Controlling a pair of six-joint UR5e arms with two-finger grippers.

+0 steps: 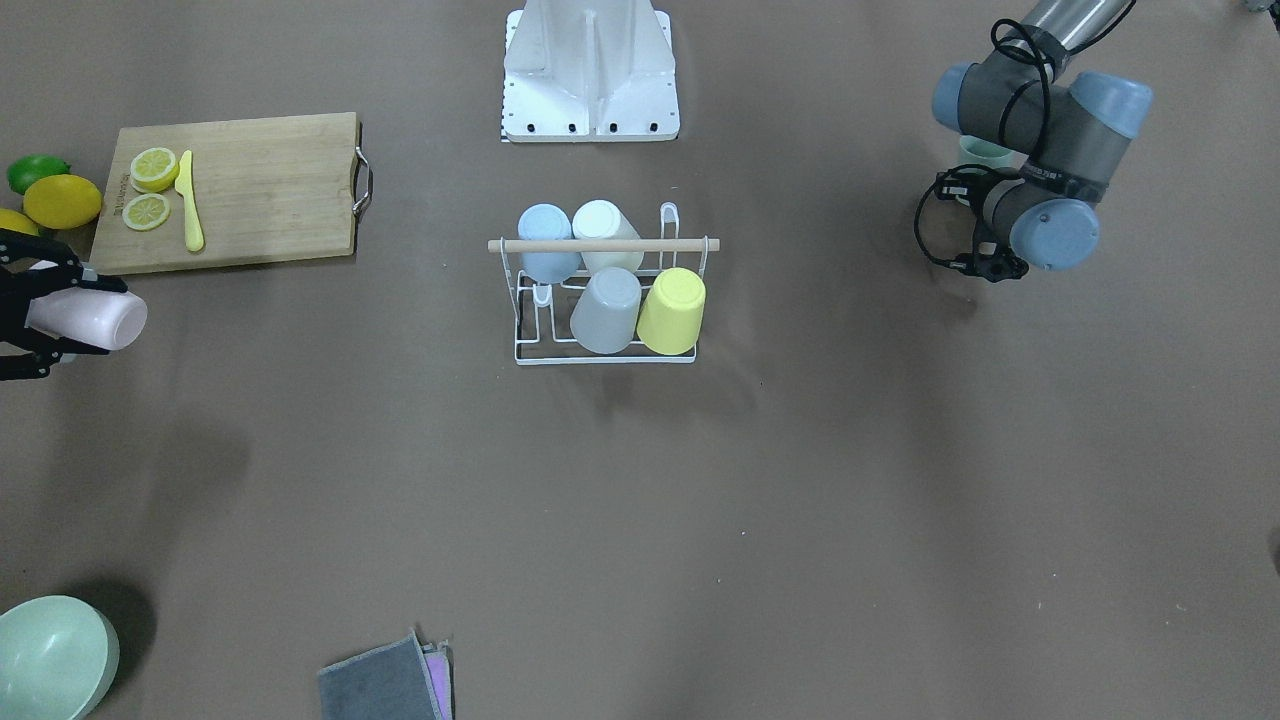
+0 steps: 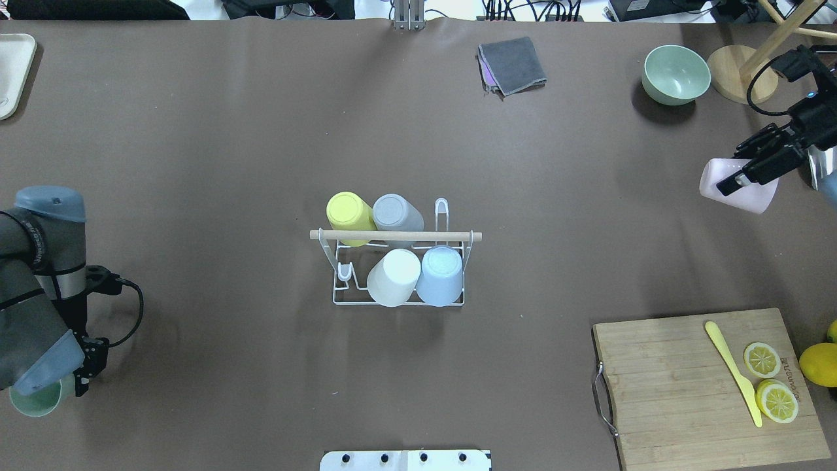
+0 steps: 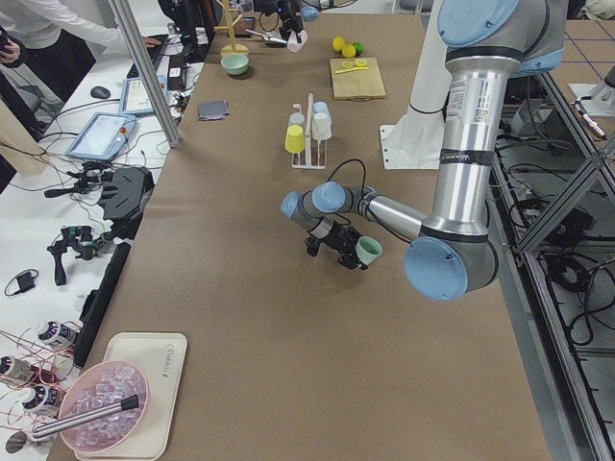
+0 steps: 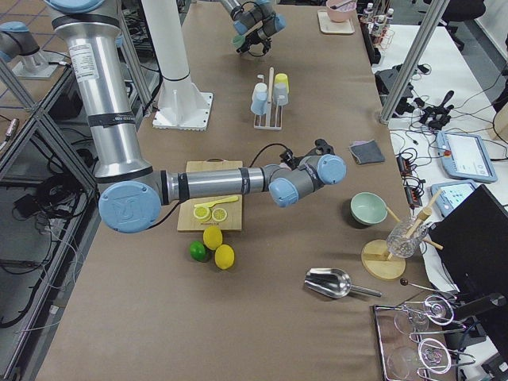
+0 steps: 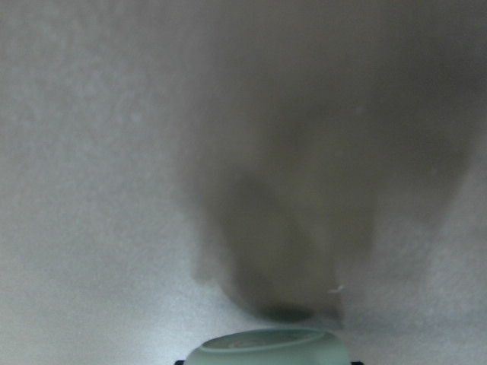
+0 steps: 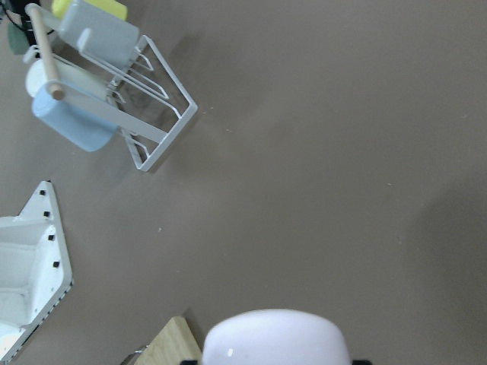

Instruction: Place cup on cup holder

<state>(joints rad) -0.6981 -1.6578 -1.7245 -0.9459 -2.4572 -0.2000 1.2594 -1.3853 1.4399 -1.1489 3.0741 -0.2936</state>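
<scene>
right gripper (image 2: 742,182) clamped on the pink cup (image 2: 758,197), cup tipped on its side at the table's (image 2: 196,163) far right, well apart from the rack (image 2: 340,302) at table centre holding four other cups (image 2: 399,271); left gripper (image 2: 62,387) grips a green cup (image 2: 33,400) near the left edge.

Nothing on the tabletop can be read with any certainty. The wooden cutting board (image 2: 680,386) carries a small dark stamp (image 2: 787,377) along its edge beside the lemon slices, but the letters are too small to make out. In the exterior left view, the cream tray (image 3: 165,384) bears a short word in script (image 3: 165,357) near its rim, and it is illegible. A band on the left arm (image 1: 1050,130) has faint lettering (image 1: 1062,183), which is unreadable as well.
</scene>
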